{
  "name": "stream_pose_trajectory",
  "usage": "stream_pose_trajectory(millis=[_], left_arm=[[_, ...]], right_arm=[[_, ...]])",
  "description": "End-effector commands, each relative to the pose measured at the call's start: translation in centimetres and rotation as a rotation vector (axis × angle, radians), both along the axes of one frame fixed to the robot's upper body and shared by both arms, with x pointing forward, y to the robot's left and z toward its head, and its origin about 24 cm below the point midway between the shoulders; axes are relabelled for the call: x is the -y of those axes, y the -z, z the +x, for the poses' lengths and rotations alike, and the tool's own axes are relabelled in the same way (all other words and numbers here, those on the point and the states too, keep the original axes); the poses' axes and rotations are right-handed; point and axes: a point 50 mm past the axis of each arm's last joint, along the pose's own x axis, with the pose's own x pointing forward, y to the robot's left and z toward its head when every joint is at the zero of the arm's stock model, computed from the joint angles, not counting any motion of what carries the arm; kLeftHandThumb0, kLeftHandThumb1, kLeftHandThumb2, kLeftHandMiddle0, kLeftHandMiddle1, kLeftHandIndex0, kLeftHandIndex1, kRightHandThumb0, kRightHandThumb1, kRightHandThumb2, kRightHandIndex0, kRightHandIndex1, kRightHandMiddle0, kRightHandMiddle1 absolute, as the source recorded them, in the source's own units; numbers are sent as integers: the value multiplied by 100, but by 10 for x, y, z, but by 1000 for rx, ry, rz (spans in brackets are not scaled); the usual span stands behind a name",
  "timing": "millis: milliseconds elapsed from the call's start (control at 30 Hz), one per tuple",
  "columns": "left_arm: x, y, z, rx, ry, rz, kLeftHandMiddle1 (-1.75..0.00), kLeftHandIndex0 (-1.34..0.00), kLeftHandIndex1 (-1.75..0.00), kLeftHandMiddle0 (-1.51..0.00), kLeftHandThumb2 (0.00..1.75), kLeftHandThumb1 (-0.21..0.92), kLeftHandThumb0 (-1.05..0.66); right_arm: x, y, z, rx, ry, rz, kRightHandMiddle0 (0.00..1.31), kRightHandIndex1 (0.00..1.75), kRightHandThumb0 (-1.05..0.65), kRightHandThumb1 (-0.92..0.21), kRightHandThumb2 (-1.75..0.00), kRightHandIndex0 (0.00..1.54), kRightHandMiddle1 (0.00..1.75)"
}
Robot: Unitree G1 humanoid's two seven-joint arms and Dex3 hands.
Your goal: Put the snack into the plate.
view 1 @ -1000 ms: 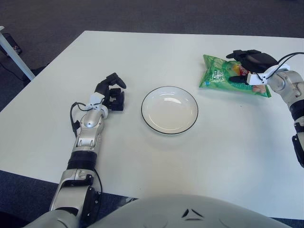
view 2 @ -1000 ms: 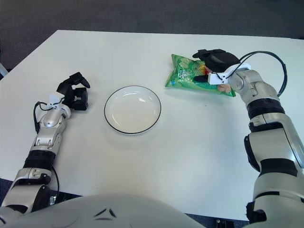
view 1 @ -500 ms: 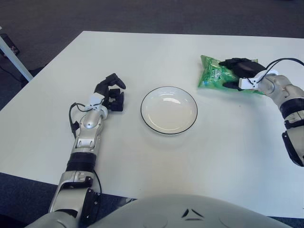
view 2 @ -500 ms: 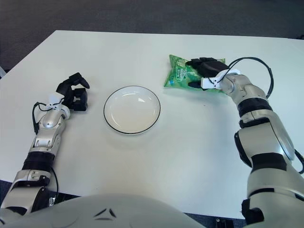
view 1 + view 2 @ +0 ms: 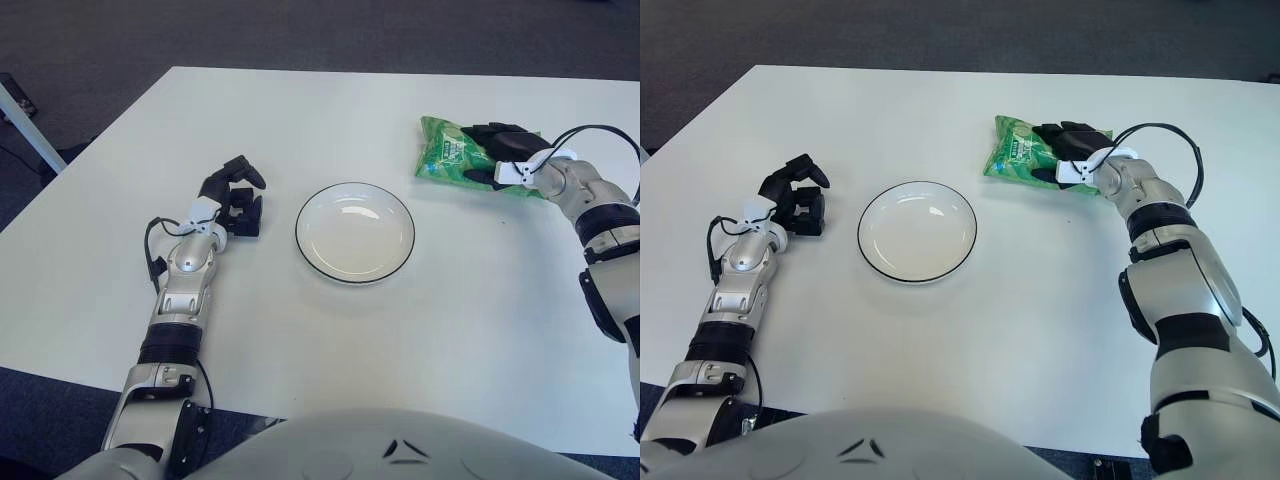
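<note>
One step in: my right hand [image 5: 500, 150] has fingers clamped on the snack [image 5: 450, 160], on the worktop right of the plate [image 5: 354, 232]. Next I lift, carry left. Left hand [image 5: 235, 195] idle beside plate, fingers curled.

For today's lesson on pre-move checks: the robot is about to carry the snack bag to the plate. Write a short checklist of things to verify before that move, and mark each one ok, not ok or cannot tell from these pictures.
1. Right hand on the green snack bag: ok, its fingers lie over the bag's right part.
2. Grip firm enough to lift: cannot tell; the bag looks to be still on the table.
3. Plate ready to receive: ok, nothing lies in it.
4. Path from bag to plate: ok, only bare table shows between them.
5. Left hand out of the way: ok, it shows left of the plate, apart from it.
</note>
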Motion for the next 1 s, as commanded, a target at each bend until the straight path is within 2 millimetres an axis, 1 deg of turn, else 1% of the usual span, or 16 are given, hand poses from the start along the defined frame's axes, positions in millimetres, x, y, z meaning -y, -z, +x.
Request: stream_pose_trajectory(millis=[0,200,400,533,567,600,633,667,700,733,767,800,833,867,900,967], left_arm=[[4,44,-24,-165,-31,-41,-175,-74,-175,-129,150,17,-54],[5,43,-25,-166,-30,-37,-175,-73,-175,-129,149,17,-54],[6,41,-25,-167,-34,-31,-175,-74,-175,-129,149,17,-54],[6,41,-25,-165,-31,-34,-175,-74,-175,-129,150,17,-54],[7,41,-25,-164,-30,-35,-175,-74,-175,-129,150,17,-54],[7,41,-25,-165,-30,-36,-175,-74,-175,-129,150,17,-54],[7,41,-25,-166,-28,-39,-175,-74,-175,-129,150,17,-54],[7,41,-25,-166,-28,-40,-175,-74,-175,-128,150,17,-54],[7,41,-25,-167,-26,-43,-175,-74,-175,-128,150,17,-54],[7,41,-25,-168,-25,-46,-175,-74,-175,-128,150,17,-54],[7,41,-25,-168,-27,-48,-175,-74,-175,-128,150,17,-54],[7,41,-25,-168,-28,-49,-175,-74,-175,-128,150,17,-54],[8,41,-25,-168,-28,-50,-175,-74,-175,-128,150,17,-54],[8,41,-26,-168,-30,-49,-175,-74,-175,-128,150,17,-54],[8,41,-26,-166,-31,-48,-175,-74,-175,-128,150,17,-54],[8,40,-26,-164,-33,-46,-175,-74,-175,-129,150,17,-54]], right_arm=[[1,32,-12,-195,11,-6,0,0,-104,-92,-87,0,9],[2,36,-14,-250,20,-7,0,0,-105,-92,-92,0,1],[3,52,-18,-274,71,-25,2,0,-105,-92,-90,0,2],[5,56,-19,-257,100,-37,1,0,-103,-92,-84,0,22],[6,56,-19,-250,107,-39,0,1,-100,-92,-81,2,34],[6,56,-19,-241,115,-42,0,2,-99,-92,-79,2,39],[7,57,-19,-227,122,-47,0,19,-96,-92,-76,2,52],[7,57,-19,-218,125,-51,0,42,-89,-92,-70,1,72],[7,58,-19,-198,130,-63,0,51,-86,-92,-68,1,79],[8,58,-19,-185,132,-71,3,85,-75,-87,-66,0,105],[8,58,-19,-159,134,-81,5,107,-67,-82,-69,0,123],[8,59,-19,-141,135,-88,11,120,-54,-80,-71,5,130],[8,59,-19,-130,135,-91,19,140,-35,-77,-74,11,141],[9,60,-20,-114,140,-89,25,152,-22,-75,-76,15,148],[12,62,-22,-98,156,-76,27,157,-18,-71,-81,18,153],[16,67,-26,-75,195,-46,39,157,-7,-55,-99,34,166]])
